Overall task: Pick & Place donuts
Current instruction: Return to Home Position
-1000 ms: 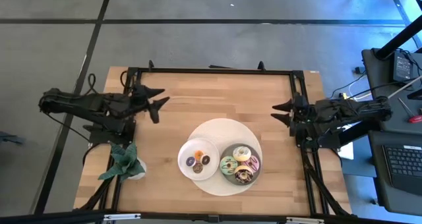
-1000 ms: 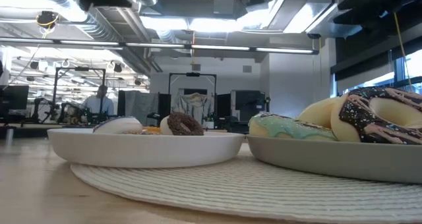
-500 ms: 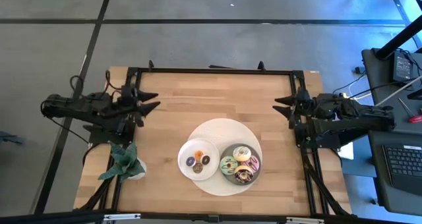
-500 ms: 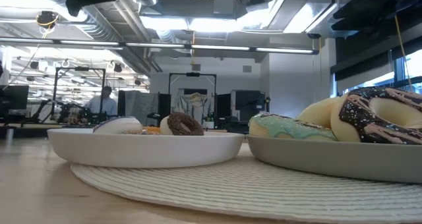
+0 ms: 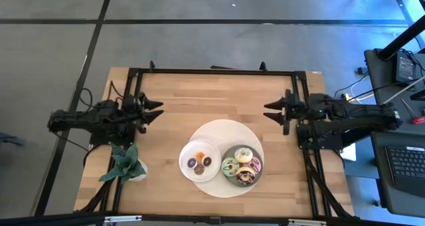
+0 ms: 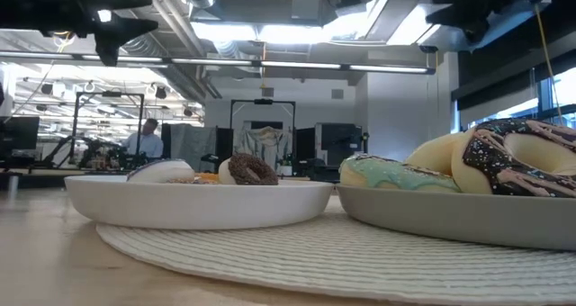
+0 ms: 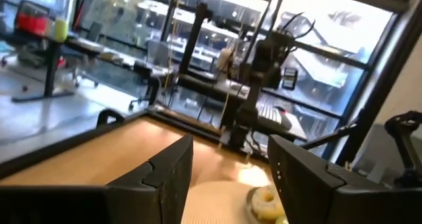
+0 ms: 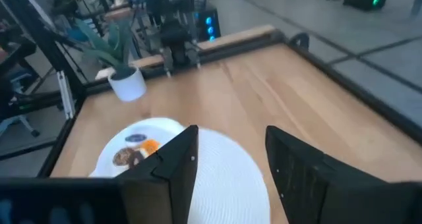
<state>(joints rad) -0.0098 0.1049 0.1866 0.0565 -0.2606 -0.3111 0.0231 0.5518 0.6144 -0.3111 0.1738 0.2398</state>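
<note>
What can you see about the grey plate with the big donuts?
The grey plate is round, shallow and smooth, sitting flat on a white woven mat, close beside the white plate. It holds a green donut, a white donut, a pink donut and a sprinkled chocolate donut, packed together.
</note>
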